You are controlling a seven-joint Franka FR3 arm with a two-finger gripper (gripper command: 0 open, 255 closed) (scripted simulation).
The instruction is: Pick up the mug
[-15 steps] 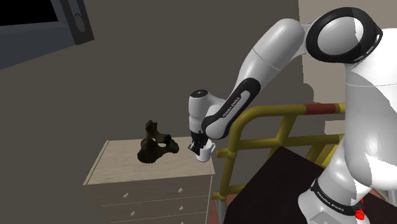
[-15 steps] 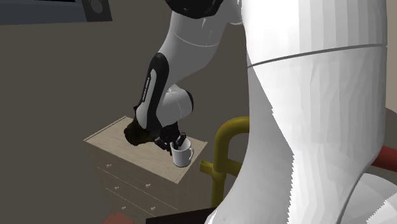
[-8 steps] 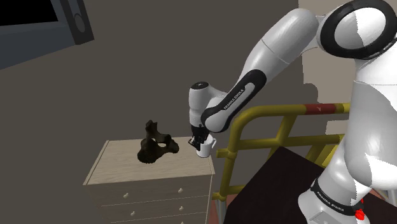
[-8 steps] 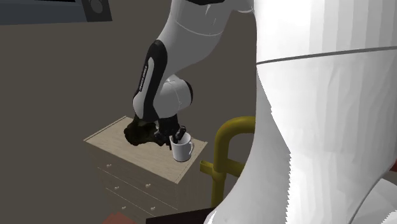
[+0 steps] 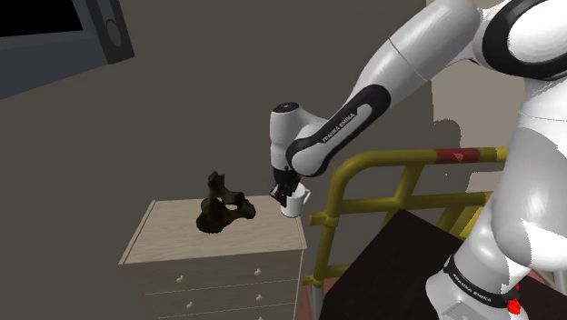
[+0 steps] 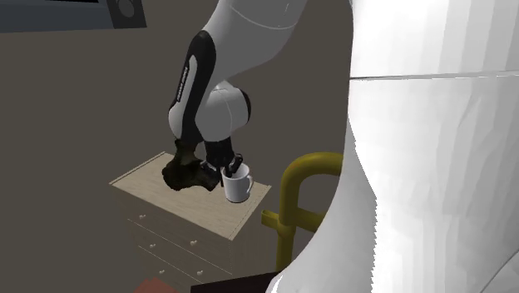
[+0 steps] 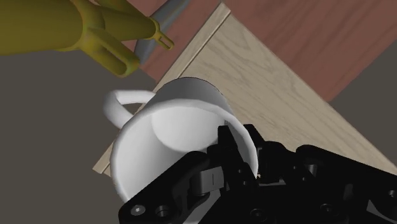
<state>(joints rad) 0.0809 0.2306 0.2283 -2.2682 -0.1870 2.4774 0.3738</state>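
On the shoulder view's left, a dark figurine (image 5: 221, 207) is sitting on the dresser (image 5: 173, 238), apart from the work. Near the dresser's right edge the white mug (image 5: 293, 205) is hanging in the gripper (image 5: 284, 194), whose fingers are pinching its wall at the rim, one inside and one outside, with the handle facing the yellow railing (image 5: 382, 195). The lift looks to be the step in hand, the mug seeming just clear of the top. The next move is calling for a straight, steady rise with a firm pinch. The arm is reaching in from the right, elbow high, wrist pointing down
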